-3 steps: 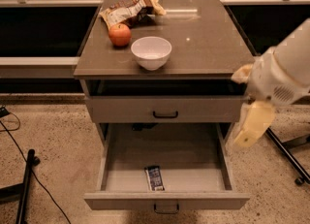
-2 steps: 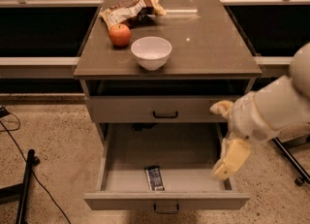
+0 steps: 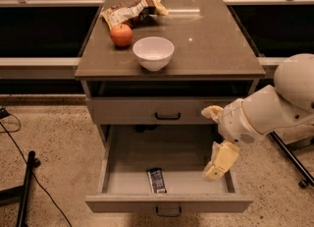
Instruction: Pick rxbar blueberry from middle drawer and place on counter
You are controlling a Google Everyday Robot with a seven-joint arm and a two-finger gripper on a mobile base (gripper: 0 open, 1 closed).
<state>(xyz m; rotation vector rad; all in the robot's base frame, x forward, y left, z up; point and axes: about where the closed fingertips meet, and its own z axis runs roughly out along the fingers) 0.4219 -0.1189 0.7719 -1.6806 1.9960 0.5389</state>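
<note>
Middle drawer [image 3: 128, 204] pulled fully out, pale floor showing, small dark handle [image 3: 168, 212] on its front. rxbar blueberry [image 3: 157, 180] lies flat on the drawer floor, near the front edge, a bit left of center, long side running front to back, dark blue wrapper with white print. Nothing touching it. Gripper [image 3: 212, 140] is at the right side of the open drawer, coming in from the right on the white arm [image 3: 274, 108]; one cream finger hangs down over the drawer's right front area, the other sticks out higher up in front of the closed upper drawer front [image 3: 122, 111]. Jaws released, spread wide, nothing between them. Gripper well apart from the bar, to its right and above floor level. Desk [image 3: 216, 39] is brown-grey and slightly glossy, right half bare. On its left half: white bowl [image 3: 153, 52] near the front edge, red apple [image 3: 121, 35] just behind and left of the bowl, brown-and-white snack bag [image 3: 128, 12] at the back left, crumpled. Apple and bowl close, can't tell if touching. Upper drawer shut, dark handle [image 3: 168, 117] centered. Speckled floor [image 3: 54, 142] around the cabinet, black cable [image 3: 14, 140] on the left.
</note>
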